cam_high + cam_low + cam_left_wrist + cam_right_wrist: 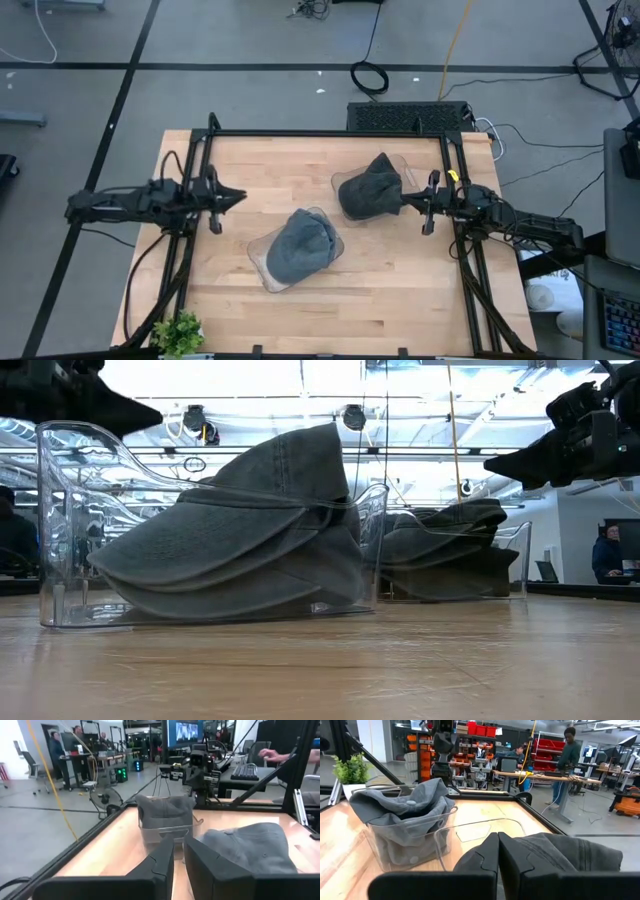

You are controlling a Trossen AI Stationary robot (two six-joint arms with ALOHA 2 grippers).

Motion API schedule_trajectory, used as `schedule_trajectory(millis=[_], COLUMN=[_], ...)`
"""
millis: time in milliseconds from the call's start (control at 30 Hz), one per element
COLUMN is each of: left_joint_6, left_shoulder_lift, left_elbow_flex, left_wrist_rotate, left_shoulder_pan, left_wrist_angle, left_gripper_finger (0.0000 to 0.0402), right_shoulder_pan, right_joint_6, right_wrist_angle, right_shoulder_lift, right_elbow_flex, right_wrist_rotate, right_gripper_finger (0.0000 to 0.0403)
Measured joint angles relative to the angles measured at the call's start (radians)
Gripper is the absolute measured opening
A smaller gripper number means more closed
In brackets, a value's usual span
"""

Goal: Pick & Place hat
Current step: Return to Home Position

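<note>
Left gripper [236, 197] hovers clear of the bins, fingers slightly apart and empty, which suits homing. Denim caps [300, 247] sit stowed in the near transparent bin [262, 265]. Another cap [370, 190] fills the far bin [342, 181]. Just beside it, the right gripper [408, 201] is closed and empty.

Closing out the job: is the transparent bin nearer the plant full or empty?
Full: folded grey-blue caps are stacked inside the bin, the top one bulging above its rim.
</note>
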Motion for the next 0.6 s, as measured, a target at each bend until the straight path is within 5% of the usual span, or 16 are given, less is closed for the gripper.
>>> schedule_trajectory(millis=[600], left_joint_6=[0.008], left_shoulder_lift=[0.0], left_elbow_flex=[-0.185], left_wrist_rotate=[-0.001], left_shoulder_pan=[0.0], left_wrist_angle=[0.185], left_gripper_finger=[0.0044], right_shoulder_pan=[0.0], right_joint_6=[-0.001], right_wrist_angle=[0.0], right_shoulder_lift=[0.0], right_elbow_flex=[0.0], right_wrist_rotate=[0.0], right_gripper_finger=[0.0])
